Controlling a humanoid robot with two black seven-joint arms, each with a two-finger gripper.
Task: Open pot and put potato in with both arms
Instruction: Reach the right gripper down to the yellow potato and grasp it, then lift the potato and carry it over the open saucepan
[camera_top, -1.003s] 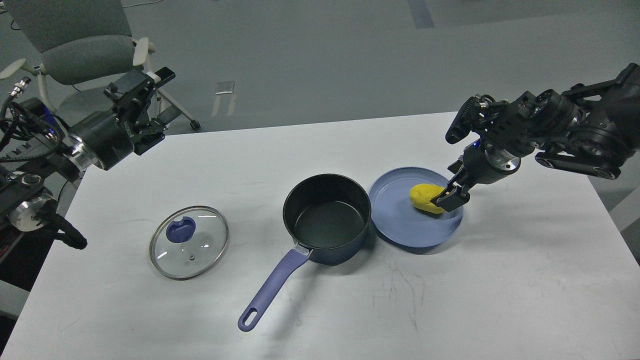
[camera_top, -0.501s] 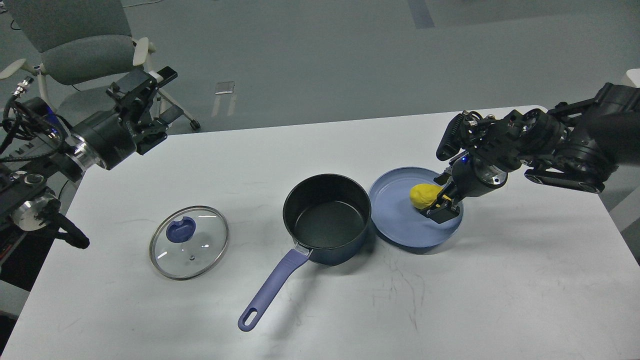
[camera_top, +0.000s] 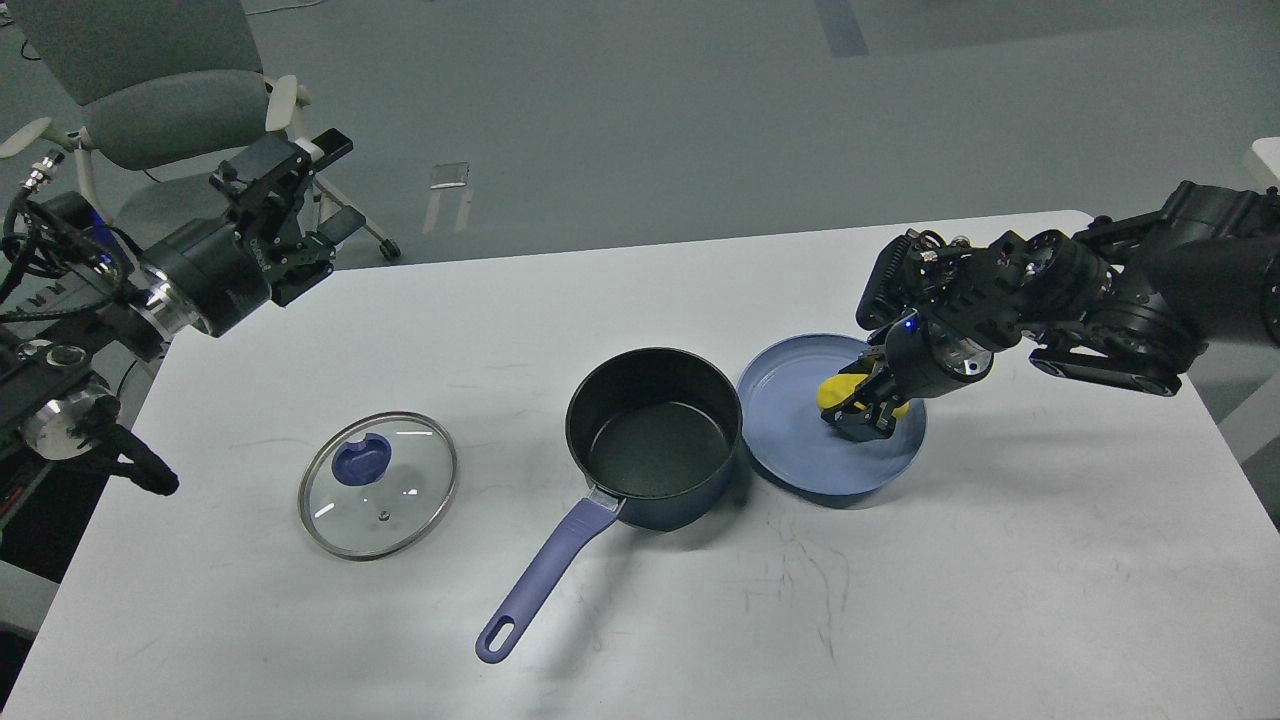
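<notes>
The pot (camera_top: 655, 437) stands open and empty at the table's middle, its blue handle (camera_top: 545, 575) pointing to the front left. Its glass lid (camera_top: 378, 484) lies flat on the table to the left, apart from it. The potato (camera_top: 833, 392) lies on a shallow blue plate (camera_top: 790, 450) just right of the pot. My right gripper (camera_top: 858, 420) is down on the plate over the potato and covers most of it; yellow shows on both sides of the dark fingers. My left gripper (camera_top: 335, 186) is open, empty and raised over the table's far left corner.
A grey office chair (camera_top: 150, 100) stands behind the table's far left corner. The white table (camera_top: 900, 600) has bare surface at the front and right. My right arm (camera_top: 1130, 290) reaches in over the right edge.
My right gripper has come down and to the left, from beside the potato to over it. The right arm has dropped lower. The left arm has hardly moved.
</notes>
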